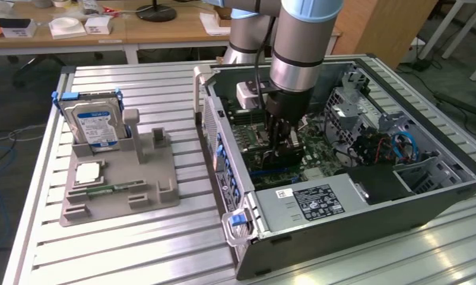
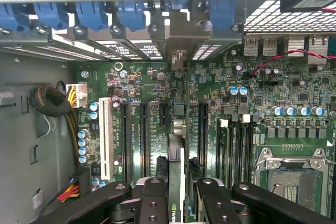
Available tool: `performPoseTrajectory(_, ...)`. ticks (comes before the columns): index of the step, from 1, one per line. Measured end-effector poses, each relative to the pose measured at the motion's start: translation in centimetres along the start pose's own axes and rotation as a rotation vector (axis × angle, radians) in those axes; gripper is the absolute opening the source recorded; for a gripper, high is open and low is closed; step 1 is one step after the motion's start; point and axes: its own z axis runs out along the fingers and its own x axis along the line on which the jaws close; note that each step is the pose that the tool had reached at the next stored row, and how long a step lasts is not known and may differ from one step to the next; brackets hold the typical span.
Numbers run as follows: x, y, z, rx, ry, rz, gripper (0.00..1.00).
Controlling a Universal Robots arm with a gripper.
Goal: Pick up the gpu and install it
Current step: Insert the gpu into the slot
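My gripper (image 1: 279, 145) reaches down into the open computer case (image 1: 428, 202), just above the green motherboard (image 2: 262, 93). It is shut on the gpu (image 2: 177, 145). In the wrist view the card stands on edge between the black fingers (image 2: 155, 200), with a logo near the grip. It runs along the motherboard between two black expansion slots (image 2: 143, 135), over a slot of its own. Its silver bracket end (image 2: 178, 51) meets the rear slot openings under the blue latches (image 2: 128, 14). Whether the card is fully seated in the slot I cannot tell.
On the slatted table at the exterior view's left stands a grey holder (image 1: 119, 184) with a blue-labelled hard drive (image 1: 95, 122), a small green memory stick (image 1: 103, 191) and a square chip (image 1: 88, 172). Inside the case are cables (image 2: 50, 100), an open processor socket (image 2: 291, 177) and a drive cage (image 1: 357, 113).
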Motion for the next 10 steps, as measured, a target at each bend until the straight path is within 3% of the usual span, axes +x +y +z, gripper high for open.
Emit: performPoseTrajectory(10, -0.13, 0.0, 0.05, 0.0, 0.0001, -0.001, 0.26)
